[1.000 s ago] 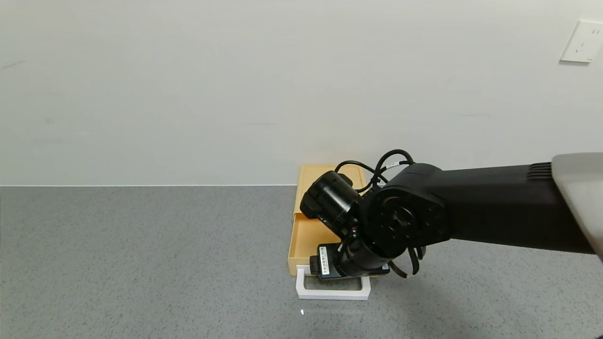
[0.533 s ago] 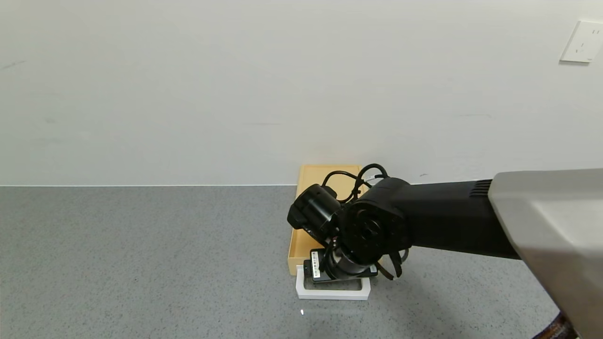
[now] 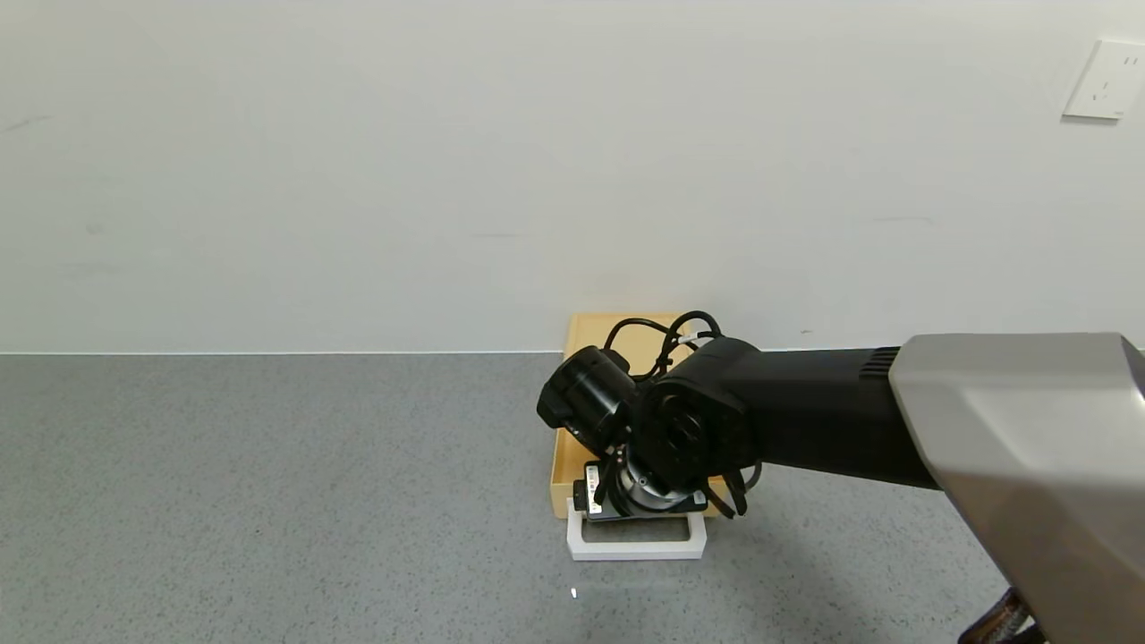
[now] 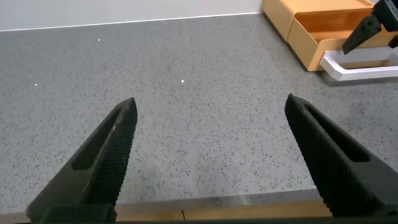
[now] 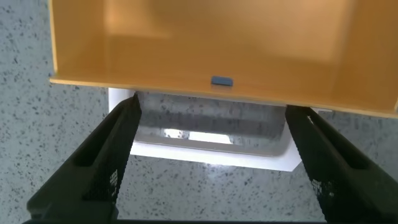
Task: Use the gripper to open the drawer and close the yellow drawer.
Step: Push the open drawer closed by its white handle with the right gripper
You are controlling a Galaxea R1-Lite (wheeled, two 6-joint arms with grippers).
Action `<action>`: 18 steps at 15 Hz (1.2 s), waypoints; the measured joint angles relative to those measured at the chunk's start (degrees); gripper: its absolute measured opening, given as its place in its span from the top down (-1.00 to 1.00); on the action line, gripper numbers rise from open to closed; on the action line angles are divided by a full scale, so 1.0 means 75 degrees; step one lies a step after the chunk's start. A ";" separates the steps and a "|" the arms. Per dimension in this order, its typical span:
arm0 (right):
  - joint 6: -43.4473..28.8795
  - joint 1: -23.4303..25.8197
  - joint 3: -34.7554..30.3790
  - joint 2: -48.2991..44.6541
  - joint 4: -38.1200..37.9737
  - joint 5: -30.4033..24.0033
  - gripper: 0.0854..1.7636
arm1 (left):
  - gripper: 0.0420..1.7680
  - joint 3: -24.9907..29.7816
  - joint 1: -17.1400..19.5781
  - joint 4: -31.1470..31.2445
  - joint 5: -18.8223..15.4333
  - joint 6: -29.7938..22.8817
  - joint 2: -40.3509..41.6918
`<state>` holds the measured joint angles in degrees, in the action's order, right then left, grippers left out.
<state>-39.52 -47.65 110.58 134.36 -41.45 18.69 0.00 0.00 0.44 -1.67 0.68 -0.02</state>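
Observation:
The tan-yellow drawer (image 3: 597, 329) stands against the wall with its tray (image 3: 563, 467) pulled out toward me. The tray's inside shows in the right wrist view (image 5: 217, 37). Its white loop handle (image 3: 637, 545) lies on the table in front. My right gripper (image 5: 212, 109) is open and hangs over the tray's front edge, one finger at each end of the handle (image 5: 211, 146). In the head view the right wrist (image 3: 657, 447) hides the fingers. My left gripper (image 4: 210, 102) is open and empty over bare table, well left of the drawer (image 4: 323, 37).
The grey speckled table (image 3: 268, 492) runs to a white wall (image 3: 358, 179) just behind the drawer. A white wall socket (image 3: 1106, 80) sits at the upper right. The table's wooden front edge (image 4: 249, 210) shows under the left gripper.
The right arm has swung left and reached further out over the drawer. The handle and tray front have shifted slightly toward the wall. The left arm's movement cannot be judged.

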 joint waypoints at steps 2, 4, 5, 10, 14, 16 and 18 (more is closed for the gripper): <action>0.0081 0.0055 0.0114 0.0046 0.0021 0.0003 -0.94 | -0.94 0.0000 0.0000 0.0003 0.0000 0.0000 0.0000; 0.0190 0.0111 0.0232 0.0085 0.0055 0.0013 -0.94 | -0.94 0.0000 0.0000 0.0000 0.0000 0.0003 0.0000; 0.0257 0.0148 0.0257 0.0101 0.0088 0.0015 -0.94 | -0.94 0.0000 0.0000 0.0000 0.0000 0.0003 0.0000; 0.0650 0.0359 0.0302 0.0140 0.0735 0.0018 -0.94 | -0.94 0.0000 0.0000 0.0000 0.0003 0.0003 0.0000; 0.1058 0.0530 0.0314 0.0236 0.1305 0.0015 -0.94 | -0.94 0.0000 0.0000 0.0000 0.0000 0.0000 0.0000; 0.1247 0.0610 0.0320 0.0296 0.1598 0.0015 -0.94 | -0.94 0.0000 0.0000 0.0000 0.0000 0.0000 0.0000; 0.1399 0.0697 0.0338 0.0353 0.1895 0.0015 -0.94 | -0.94 0.0000 0.0000 0.0000 0.0003 0.0000 0.0000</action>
<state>-29.03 -42.42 113.12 137.01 -27.23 18.80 0.00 0.00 0.44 -1.65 0.68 -0.02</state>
